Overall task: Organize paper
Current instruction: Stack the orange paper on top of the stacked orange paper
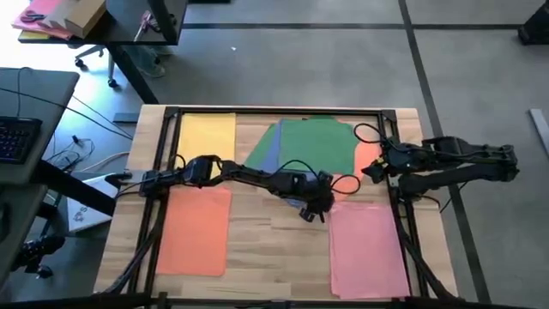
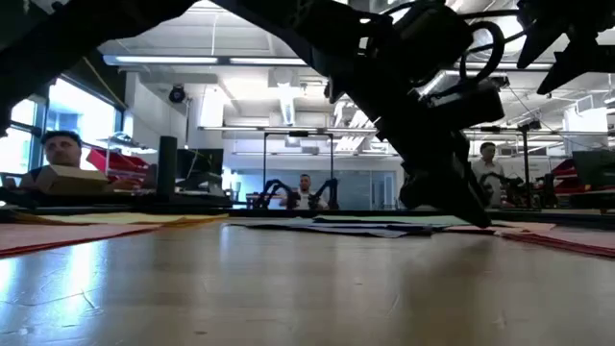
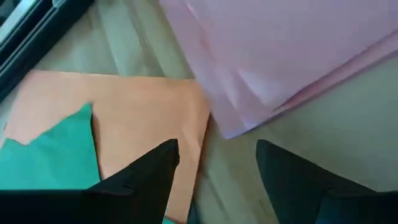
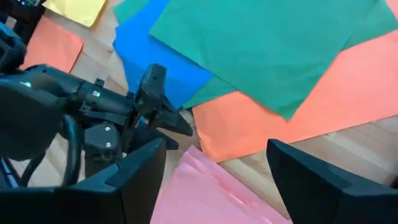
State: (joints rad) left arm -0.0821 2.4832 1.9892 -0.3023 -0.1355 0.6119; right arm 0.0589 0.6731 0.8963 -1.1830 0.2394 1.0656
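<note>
Light wooden worktop [image 1: 274, 236] w/ a black frame round it, thin coloured paper sheets laid out in groups. Yellow sheets [image 1: 206, 136] sit at the far left corner area, an orange stack [image 1: 194, 230] nearer on the left, a pink stack [image 1: 367, 245] nearer on the right. In the far middle is a loose overlapping heap: green sheets [image 1: 316, 142] on top, a blue sheet [image 1: 268, 154] poking out on the left of it, another orange sheet [image 1: 367, 154] showing at its right edge.

Left arm reaches across from the left side to mid-worktop; left claw [image 1: 314, 206] is down near the worktop just beside the pink stack's far-left corner and the near edge of the heap. Its fingers [image 3: 149, 174] stand apart, nothing between them; in its wrist view they straddle bare wood between the orange sheet's corner and the pink stack's corner.

Right arm comes in from the right edge; right claw [image 4: 214, 168] hangs above the right end of the heap, fingers apart, empty, looking down on green, blue, orange and pink paper and the left claw.

In the room beyond the worktop, low view: a person [image 2: 60, 154] at far left, other people seated farther back. A brown cardboard box [image 1: 79, 15] sits on another desk, top left in the high view.
</note>
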